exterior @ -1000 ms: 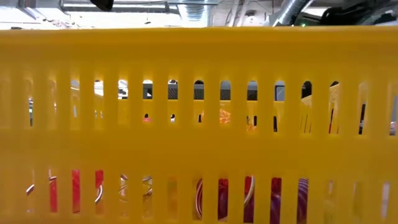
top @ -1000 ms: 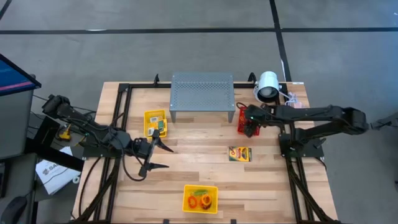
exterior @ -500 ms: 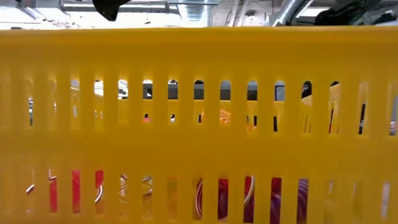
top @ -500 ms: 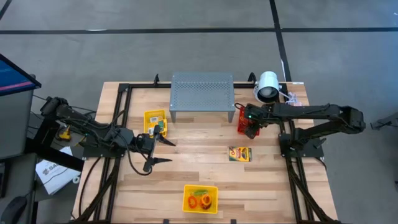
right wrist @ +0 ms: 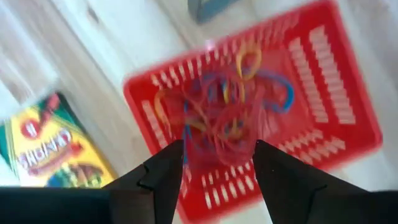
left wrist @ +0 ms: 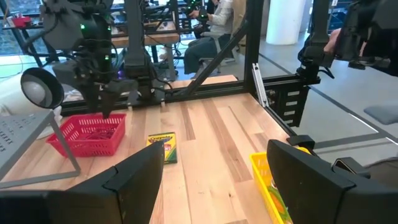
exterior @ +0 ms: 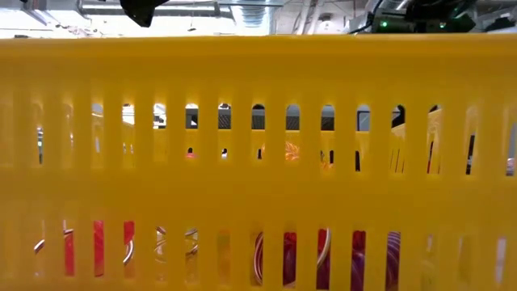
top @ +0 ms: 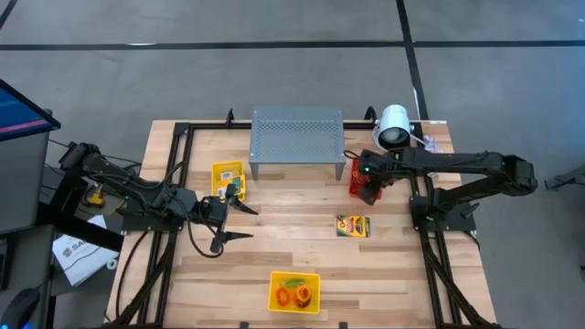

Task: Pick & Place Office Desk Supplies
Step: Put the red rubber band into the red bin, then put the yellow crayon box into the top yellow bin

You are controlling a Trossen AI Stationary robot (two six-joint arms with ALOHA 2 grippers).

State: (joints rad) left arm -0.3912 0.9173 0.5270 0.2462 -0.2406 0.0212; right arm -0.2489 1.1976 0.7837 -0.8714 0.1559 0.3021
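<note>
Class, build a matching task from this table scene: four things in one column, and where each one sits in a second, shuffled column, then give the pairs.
Things
1. red basket
2. loose crayon box
3. white lamp
4. grey stand

Places
A. far edge, middle of the table
B. under the right gripper
C. far right corner
D. flat on the bare wood, nearer than the red basket

Pairs: 1-B, 2-D, 3-C, 4-A

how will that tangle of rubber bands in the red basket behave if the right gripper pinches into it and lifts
The rubber bands are thin loops heaped and interlaced, so they will probably hang limp, with several coming up together. They look light, so the red basket should stay put unless a band snags its slots. The right gripper hangs open above the heap.
</note>
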